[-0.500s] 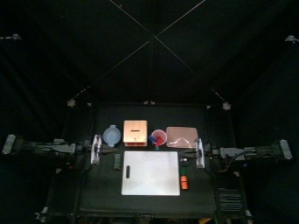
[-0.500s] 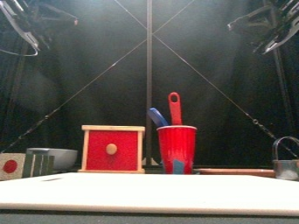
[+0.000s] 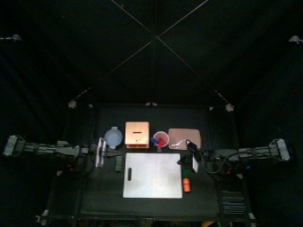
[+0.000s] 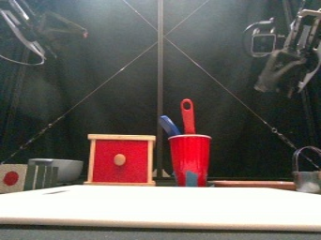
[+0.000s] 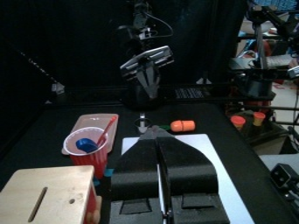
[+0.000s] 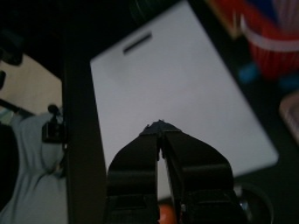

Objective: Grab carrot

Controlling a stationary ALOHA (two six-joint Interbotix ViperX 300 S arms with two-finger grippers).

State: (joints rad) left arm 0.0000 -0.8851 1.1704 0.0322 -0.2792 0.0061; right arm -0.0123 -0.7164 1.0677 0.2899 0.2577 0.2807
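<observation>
The carrot (image 3: 186,184) is a small orange stub lying on the table just off the white board's (image 3: 154,176) right edge, near the front. It also shows in the left wrist view (image 5: 183,125), beyond the board (image 5: 193,162). My right gripper (image 3: 190,161) hangs shut and empty over the board's right back corner, above and behind the carrot. In its own view the jaws (image 6: 160,129) meet over the board (image 6: 176,83), with an orange patch (image 6: 167,213) low between them. My left gripper (image 3: 101,156) is shut and empty at the board's left (image 5: 142,136). The carrot is hidden in the front view.
Behind the board stand a small bowl (image 3: 112,137), a wooden box (image 3: 138,135), a red cup with utensils (image 3: 160,138) and a brown board (image 3: 183,138). The front view shows the box (image 4: 122,159) and the cup (image 4: 190,159). A metal cup (image 4: 307,171) stands at the right.
My right arm has dropped and turned by the board's right back corner and now hangs lower in the front view. The left arm has shifted slightly.
</observation>
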